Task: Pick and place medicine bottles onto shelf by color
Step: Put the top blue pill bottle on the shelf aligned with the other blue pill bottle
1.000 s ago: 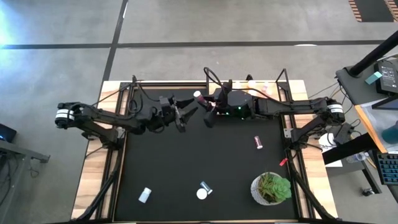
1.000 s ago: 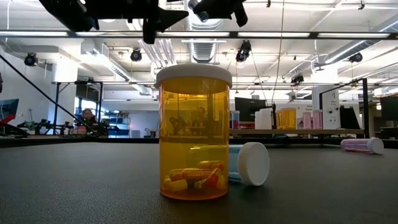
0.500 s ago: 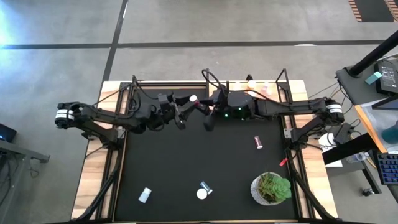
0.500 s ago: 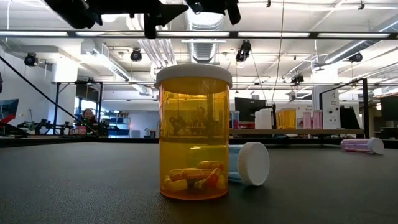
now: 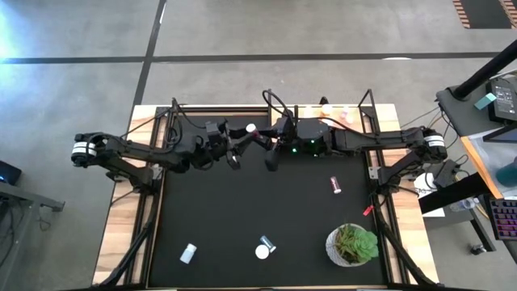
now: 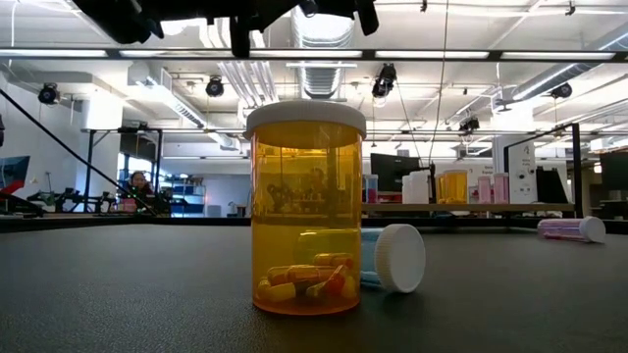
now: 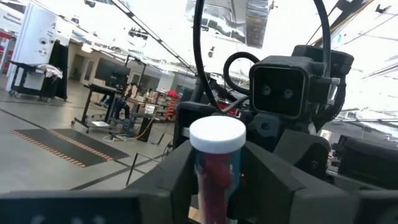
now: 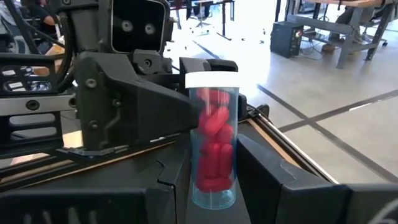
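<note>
A clear medicine bottle (image 8: 212,143) with red pills and a white cap is held above the black mat (image 5: 242,210) near its far edge, between my two arms. My right gripper (image 8: 211,183) is shut on it, reaching in from the right. My left gripper (image 7: 216,165) reaches in from the left and is shut on the same bottle (image 5: 257,133). The shelf (image 5: 355,113) stands at the table's far edge with a few bottles on it. My left gripper has the bottle's body just below the white cap (image 7: 215,171) between its two fingers, one finger (image 8: 155,109) lying against its upper side. It comes about level from the table's left. The bottle is clear of the mat. My right gripper pinches the lower part of the bottle's body (image 8: 212,186), near its base, between its two fingers. It comes from the table's right, opposite the other gripper. The bottle stands cap up in the hold, tilted, clear of the mat.
An orange bottle (image 6: 304,211) stands upright near the mat's near edge, with a capped bottle (image 6: 392,258) lying behind it. A white bottle (image 5: 188,254) lies at the near left, a pink one (image 5: 335,184) at the right. A potted plant (image 5: 351,244) stands near right.
My right gripper has carried the red-pill bottle a little toward the table's left, in between the left gripper's fingers. The bottle has stayed clear of the mat.
</note>
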Robot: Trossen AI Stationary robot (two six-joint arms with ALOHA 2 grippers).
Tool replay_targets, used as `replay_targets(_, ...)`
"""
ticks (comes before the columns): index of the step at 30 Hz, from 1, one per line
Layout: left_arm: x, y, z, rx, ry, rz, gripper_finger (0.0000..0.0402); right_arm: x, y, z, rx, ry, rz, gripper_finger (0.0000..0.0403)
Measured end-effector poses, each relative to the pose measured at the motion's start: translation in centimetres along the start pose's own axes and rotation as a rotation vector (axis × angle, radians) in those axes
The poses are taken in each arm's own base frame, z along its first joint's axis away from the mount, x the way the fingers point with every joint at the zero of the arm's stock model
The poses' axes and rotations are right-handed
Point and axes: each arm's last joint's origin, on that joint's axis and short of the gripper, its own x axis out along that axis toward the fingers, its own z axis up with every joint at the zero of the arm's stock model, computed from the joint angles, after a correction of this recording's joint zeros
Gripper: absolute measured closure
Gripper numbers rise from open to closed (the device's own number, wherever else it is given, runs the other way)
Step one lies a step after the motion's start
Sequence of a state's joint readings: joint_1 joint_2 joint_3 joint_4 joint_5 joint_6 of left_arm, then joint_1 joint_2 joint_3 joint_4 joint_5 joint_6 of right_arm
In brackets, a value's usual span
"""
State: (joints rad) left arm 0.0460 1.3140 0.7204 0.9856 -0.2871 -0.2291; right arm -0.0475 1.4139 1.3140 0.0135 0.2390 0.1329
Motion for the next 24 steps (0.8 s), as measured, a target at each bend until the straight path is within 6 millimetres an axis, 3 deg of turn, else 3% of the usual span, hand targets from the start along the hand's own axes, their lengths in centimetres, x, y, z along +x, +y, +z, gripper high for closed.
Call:
replay_targets(6, 0.0, 0.0, 0.0, 0.000, 0.001, -0.002, 0.0314, 0.0, 0.0, 0.0, -0.003, 0.000, 0.000, 0.0298)
replay_targets(17, 0.0, 0.0, -0.2, 0.004, 0.013, -0.007, 0.0318, -0.2, 0.0, -0.1, -0.015, 0.051, -0.001, 0.0296)
replay_targets(24, 0.0, 0.0, -0.3, 0.008, 0.030, -0.006, 0.0318, -1.1, -0.2, 0.8, -0.036, 0.218, -0.024, 0.0242)
